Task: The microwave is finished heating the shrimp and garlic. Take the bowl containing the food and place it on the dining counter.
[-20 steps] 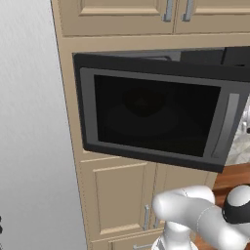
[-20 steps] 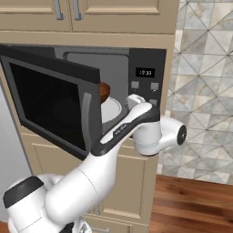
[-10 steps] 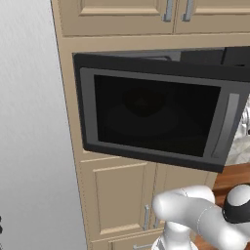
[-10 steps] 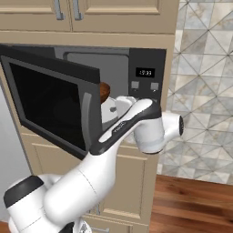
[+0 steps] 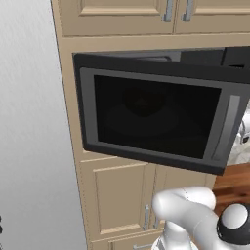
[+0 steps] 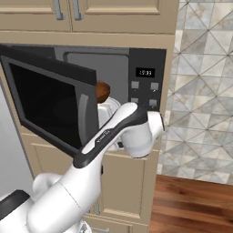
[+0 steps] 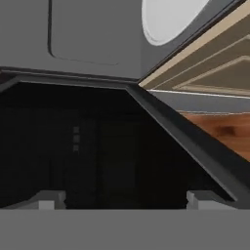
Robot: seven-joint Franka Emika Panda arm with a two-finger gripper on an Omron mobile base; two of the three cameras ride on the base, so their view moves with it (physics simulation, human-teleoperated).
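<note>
The black microwave (image 6: 144,86) stands open, its dark glass door (image 5: 151,117) swung out to the left. Inside, part of the reddish-brown bowl (image 6: 103,91) shows above my arm, past the door's edge. The shrimp and the garlic are hidden from these angles. My forearm (image 6: 123,125) reaches into the opening just below the bowl. In the hand view my gripper (image 7: 122,199) is open, its fingertips (image 7: 49,198) far apart with nothing between them, facing the dark door and the grey interior with the white turntable (image 7: 168,17) at the top. The dining counter is out of view.
Beige cabinet doors (image 5: 122,195) sit below the microwave and more run above it. A grey wall panel (image 5: 29,122) stands to the left. To the right is a tiled wall (image 6: 200,91) over a brown wooden floor (image 6: 195,205). The open door juts into the space in front.
My arm's elbow joint has shifted slightly at the microwave's mouth. The bowl has not moved, the door has swung slightly further open, and the jaws stay wide.
</note>
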